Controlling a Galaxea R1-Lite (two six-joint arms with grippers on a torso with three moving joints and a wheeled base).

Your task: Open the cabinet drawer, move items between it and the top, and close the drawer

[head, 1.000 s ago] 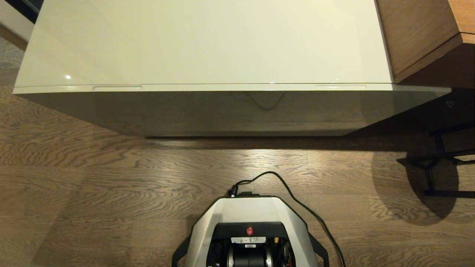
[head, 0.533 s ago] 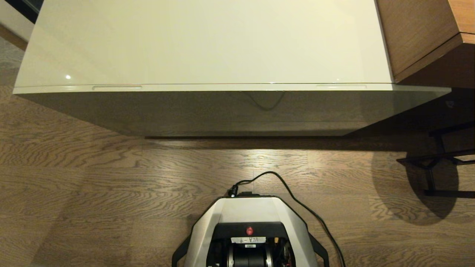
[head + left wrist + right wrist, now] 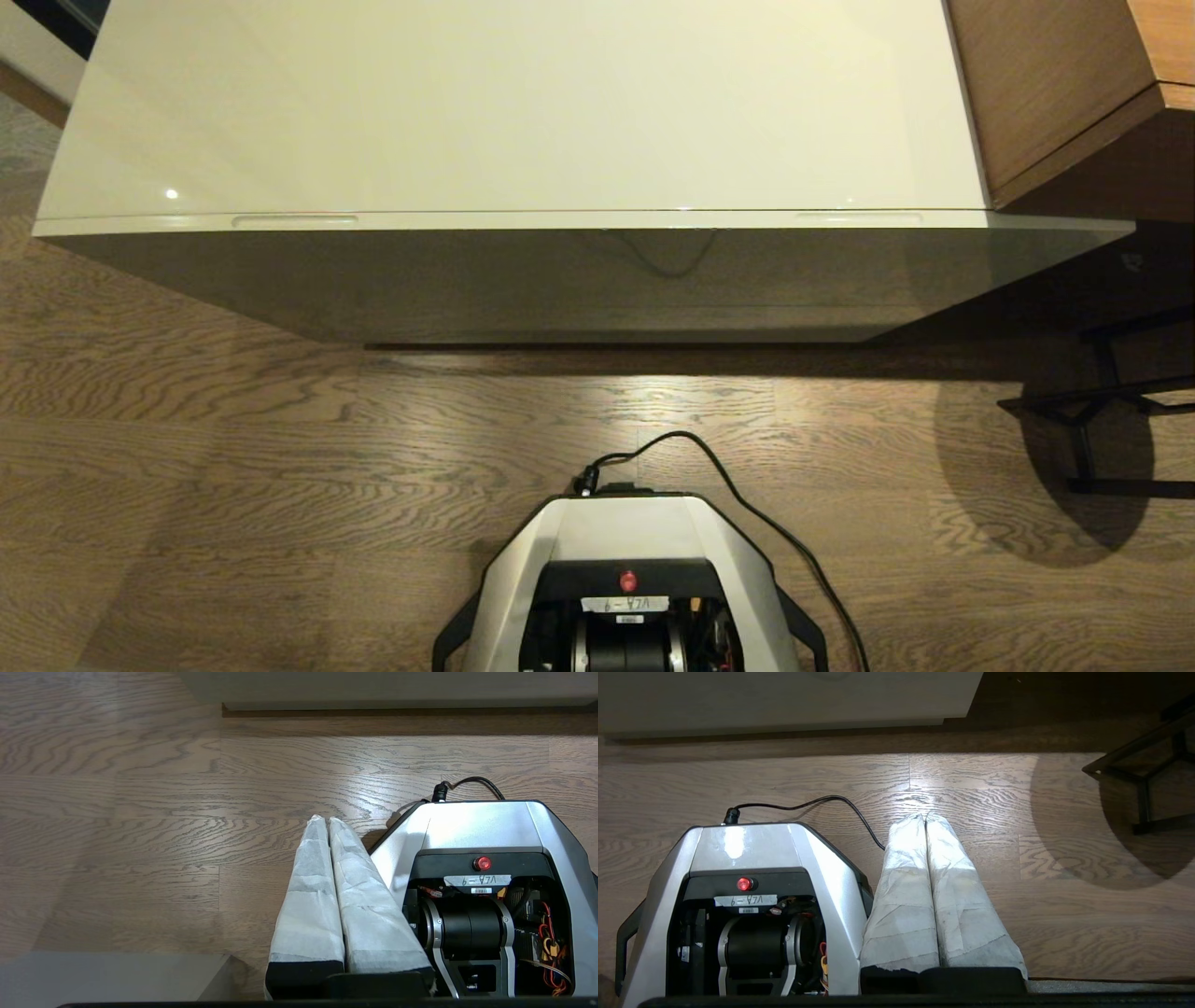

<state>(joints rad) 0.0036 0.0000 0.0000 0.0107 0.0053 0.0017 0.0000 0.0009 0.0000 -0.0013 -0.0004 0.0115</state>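
Nothing's moving since a second ago. I'm looking at the cabinet drawer (image 3: 579, 280) sitting shut under the glossy cream top (image 3: 523, 103). Left gripper (image 3: 325, 820) and right gripper (image 3: 923, 817) are hanging closed over the floor, holding nothing.

The top (image 3: 523, 103) was seen as a glossy cream-white surface, and the cabinet drawer (image 3: 579, 280) front as glossy beige-grey, mirroring the floor. The floor (image 3: 233, 467) was made of grained brown wood with a soft sheen. The fingers (image 3: 317, 896) were wrapped in creased, matt white cloth-like covering.
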